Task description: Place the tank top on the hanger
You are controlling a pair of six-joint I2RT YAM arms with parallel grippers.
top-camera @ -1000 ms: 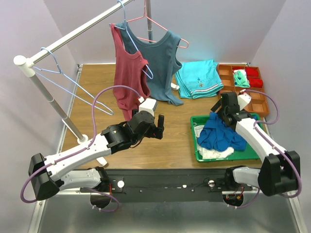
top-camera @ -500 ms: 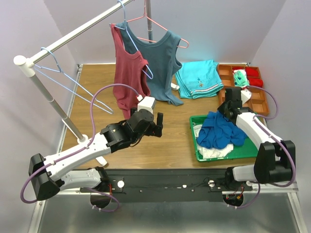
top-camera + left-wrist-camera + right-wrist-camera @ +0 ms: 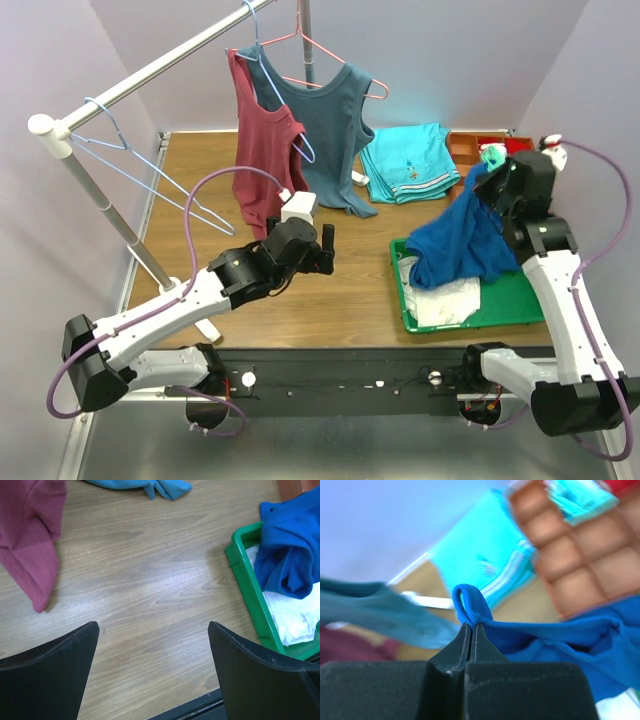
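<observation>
The royal-blue tank top [image 3: 462,240] hangs from my right gripper [image 3: 490,188], lifted above the green tray [image 3: 520,302], with its lower end still trailing into the tray. In the right wrist view the gripper [image 3: 471,626] is shut on a ribbed strap of the tank top [image 3: 468,602], which loops just above the tips. The light-blue wire hanger [image 3: 135,168] hangs on the rail at the far left. My left gripper [image 3: 323,248] hovers over the table's middle, open and holding nothing [image 3: 152,626]. The left wrist view shows the tank top [image 3: 287,550] at the right.
A maroon top [image 3: 262,165] and a teal-grey top [image 3: 325,125] hang from the rail [image 3: 150,72] at the back. Folded turquoise clothes [image 3: 408,160] and an orange compartment tray [image 3: 468,148] lie at the back right. White cloth [image 3: 447,300] lies in the tray.
My right gripper has shut on the tank top's strap and risen up and to the right, pulling the fabric out of the tray. The left arm has hardly moved.
</observation>
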